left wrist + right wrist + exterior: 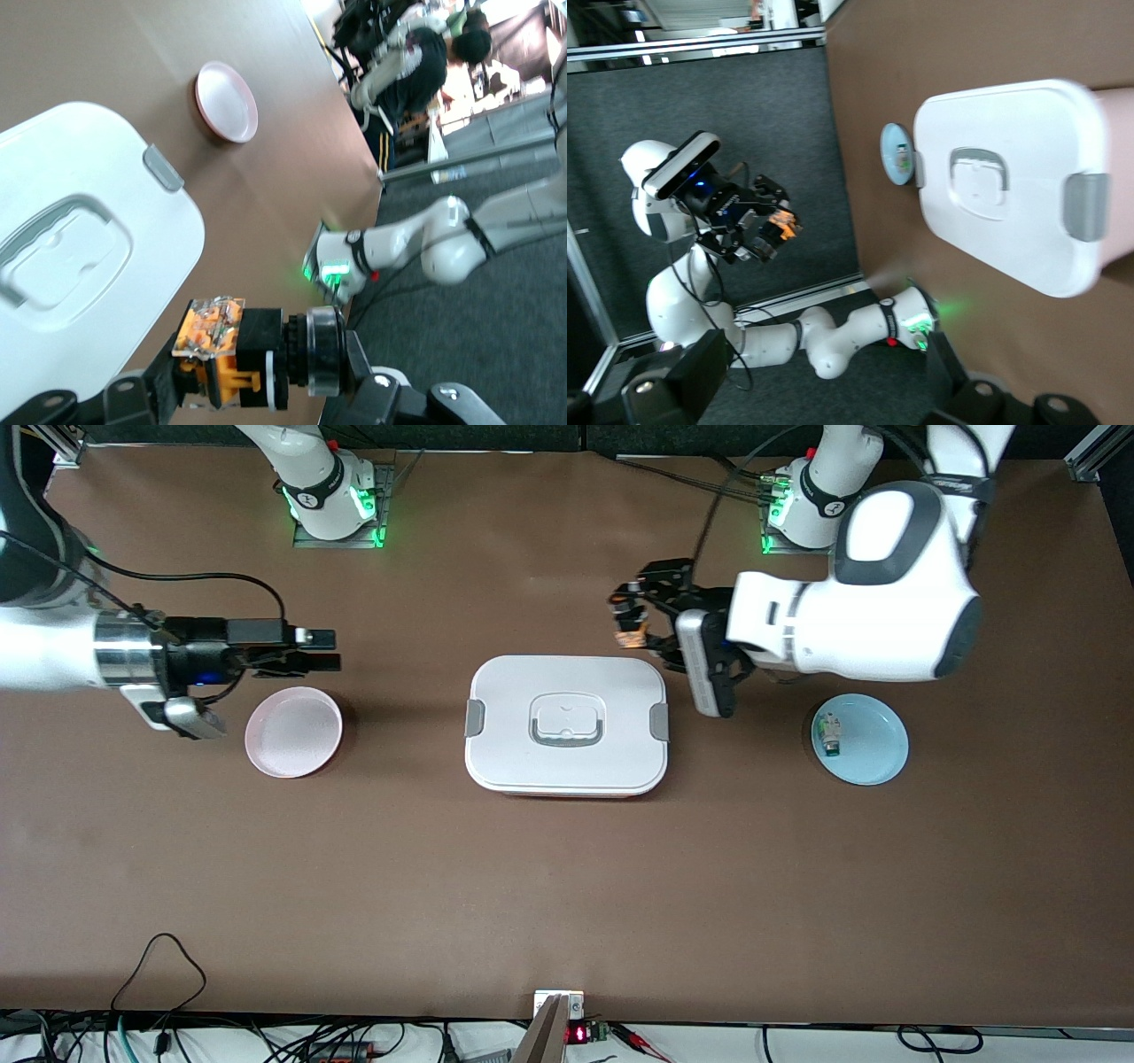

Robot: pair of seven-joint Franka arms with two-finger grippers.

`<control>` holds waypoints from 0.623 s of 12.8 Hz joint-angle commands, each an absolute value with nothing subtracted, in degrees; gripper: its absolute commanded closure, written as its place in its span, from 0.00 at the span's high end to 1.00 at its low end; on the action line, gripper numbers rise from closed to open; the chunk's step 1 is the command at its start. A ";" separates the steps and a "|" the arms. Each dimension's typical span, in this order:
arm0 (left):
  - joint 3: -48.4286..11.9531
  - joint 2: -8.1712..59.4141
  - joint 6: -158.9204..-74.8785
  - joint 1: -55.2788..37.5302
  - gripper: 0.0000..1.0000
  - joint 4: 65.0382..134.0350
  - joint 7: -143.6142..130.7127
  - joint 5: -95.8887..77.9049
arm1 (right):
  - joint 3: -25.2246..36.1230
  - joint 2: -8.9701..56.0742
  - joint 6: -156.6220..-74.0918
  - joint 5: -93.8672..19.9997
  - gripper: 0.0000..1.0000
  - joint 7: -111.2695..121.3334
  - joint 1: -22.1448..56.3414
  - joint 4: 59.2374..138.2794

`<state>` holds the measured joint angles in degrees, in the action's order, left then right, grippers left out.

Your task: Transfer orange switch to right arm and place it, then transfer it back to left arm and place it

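Observation:
The orange switch (631,636) (239,354), a black barrel with orange parts, hangs in the air in my left gripper (634,615) (252,381), which is shut on it over the table beside the box's corner toward the left arm's base. The white lidded box (567,724) (80,257) (1010,177) sits mid-table with its grey handle up. My right gripper (324,650) (824,372) is level and open, holds nothing, hovers by the pink plate's rim, and points toward the box. The right wrist view shows the left gripper with the switch (780,226) farther off.
A pink plate (293,732) (227,102) with nothing on it lies toward the right arm's end. Toward the left arm's end, a blue plate (877,757) (889,142) carries a white-and-green component (829,735). Cables and electronics run along the table edge nearest the front camera.

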<state>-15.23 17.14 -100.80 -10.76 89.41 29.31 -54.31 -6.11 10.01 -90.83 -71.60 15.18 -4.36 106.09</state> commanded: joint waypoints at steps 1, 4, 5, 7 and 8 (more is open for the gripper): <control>-14.85 17.84 -106.76 -15.45 0.15 87.71 24.96 -56.51 | -7.73 8.79 -91.93 -76.98 1.00 16.35 -4.39 109.33; -14.94 18.89 -110.82 -18.45 0.14 87.63 25.92 -58.69 | -8.79 9.05 -92.02 -79.89 1.00 16.35 -4.39 110.48; -14.94 18.98 -111.79 -19.07 0.13 87.54 24.88 -60.89 | -8.79 9.14 -92.02 -79.89 1.00 16.26 -4.39 110.57; -14.85 18.98 -111.71 -18.81 0.11 86.93 14.41 -66.86 | -8.88 9.84 -92.28 -79.89 1.00 16.17 -4.22 110.91; -14.77 19.07 -111.71 -18.55 0.11 86.49 4.41 -67.84 | -8.88 9.84 -92.98 -79.98 1.00 16.17 -3.78 111.27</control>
<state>-15.18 18.07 -111.81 -18.54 89.16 16.48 -65.23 -8.47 10.10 -91.70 -78.29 15.40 -4.20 109.90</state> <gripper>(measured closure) 0.278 0.000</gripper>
